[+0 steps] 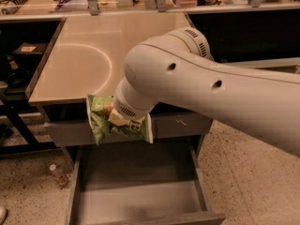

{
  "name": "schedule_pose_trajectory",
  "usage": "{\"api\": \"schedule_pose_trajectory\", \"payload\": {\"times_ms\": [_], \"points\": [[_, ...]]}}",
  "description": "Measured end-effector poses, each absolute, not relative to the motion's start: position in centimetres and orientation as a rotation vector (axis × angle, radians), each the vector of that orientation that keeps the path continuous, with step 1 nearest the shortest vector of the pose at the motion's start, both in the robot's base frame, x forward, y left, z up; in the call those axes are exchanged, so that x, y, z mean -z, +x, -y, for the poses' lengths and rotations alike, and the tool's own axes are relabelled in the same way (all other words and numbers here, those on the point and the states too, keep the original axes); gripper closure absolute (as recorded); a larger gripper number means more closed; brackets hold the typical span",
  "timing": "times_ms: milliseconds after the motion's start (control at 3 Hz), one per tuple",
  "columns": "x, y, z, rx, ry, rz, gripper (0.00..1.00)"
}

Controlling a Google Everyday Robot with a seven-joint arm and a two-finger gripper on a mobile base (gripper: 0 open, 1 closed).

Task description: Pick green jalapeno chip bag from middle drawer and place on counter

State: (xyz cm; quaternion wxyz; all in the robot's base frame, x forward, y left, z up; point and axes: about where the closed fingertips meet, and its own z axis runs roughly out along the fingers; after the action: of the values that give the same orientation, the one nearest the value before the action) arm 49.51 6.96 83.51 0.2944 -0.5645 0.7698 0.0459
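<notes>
- The gripper sits at the end of the big white robot arm, left of the middle of the frame, just under the front edge of the counter.
- Most of the gripper is hidden behind the round white wrist. One pale finger shows, and it lies across the front of the bag.
- The gripper is closed tight on the small crinkly green chip bag and holds it up in the air.
- The bag hangs tilted, with a white strip along its right edge. It is above the back part of the drawer and does not touch the drawer floor.
- I cannot read any words on the bag.
- The wide grey metal drawer is pulled open at the bottom of the frame.
- The big shiny beige counter top fills the upper left, with a pale ring of light on it.
- A small bottle lies on the speckled floor, just left of the drawer.
</notes>
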Motion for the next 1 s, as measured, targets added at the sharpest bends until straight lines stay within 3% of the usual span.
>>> {"api": "schedule_pose_trajectory", "payload": {"times_ms": [1000], "points": [[-91.9,61.1,-10.6,-0.03,-1.579,-1.943,1.0]]}}
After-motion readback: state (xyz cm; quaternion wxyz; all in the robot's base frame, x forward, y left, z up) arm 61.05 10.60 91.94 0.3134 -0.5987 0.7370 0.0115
